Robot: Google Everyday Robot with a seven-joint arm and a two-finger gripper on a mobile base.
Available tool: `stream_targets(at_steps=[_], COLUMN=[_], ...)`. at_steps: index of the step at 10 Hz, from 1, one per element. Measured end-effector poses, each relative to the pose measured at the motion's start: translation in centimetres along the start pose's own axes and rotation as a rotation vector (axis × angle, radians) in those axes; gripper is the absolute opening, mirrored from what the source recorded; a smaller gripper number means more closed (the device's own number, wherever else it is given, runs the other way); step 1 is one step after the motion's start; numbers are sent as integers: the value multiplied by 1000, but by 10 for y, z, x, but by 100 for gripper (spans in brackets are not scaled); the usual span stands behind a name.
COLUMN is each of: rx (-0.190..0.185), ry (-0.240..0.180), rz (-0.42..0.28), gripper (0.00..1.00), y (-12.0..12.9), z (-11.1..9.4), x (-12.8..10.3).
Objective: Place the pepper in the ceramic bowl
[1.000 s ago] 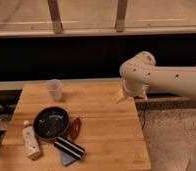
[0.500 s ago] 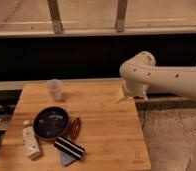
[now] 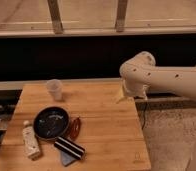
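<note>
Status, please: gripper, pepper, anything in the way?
Gripper over table's right edge, far from pepper. Pepper on table beside bowl, not in it. Striped block close in front of pepper.

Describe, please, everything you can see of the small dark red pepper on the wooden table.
The small, glossy, dark red-brown pepper is elongated and tapered, lying on the wooden table beside the right rim of the dark ceramic bowl. A black-and-white striped block sits in front of it. The gripper hangs far off, over the table's back right edge.
</note>
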Motion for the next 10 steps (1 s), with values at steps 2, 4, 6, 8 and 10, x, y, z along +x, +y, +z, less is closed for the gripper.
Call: stream_targets(at_steps=[2, 4, 6, 8, 10], rx=[0, 0, -1, -15, -49], ry=[0, 0, 3, 25, 52], rz=[0, 0, -1, -28, -87], gripper=[80, 80, 80, 80, 80], y=[0, 0, 1, 13, 56], z=[0, 0, 0, 7, 19], x=[0, 0, 0, 3, 1])
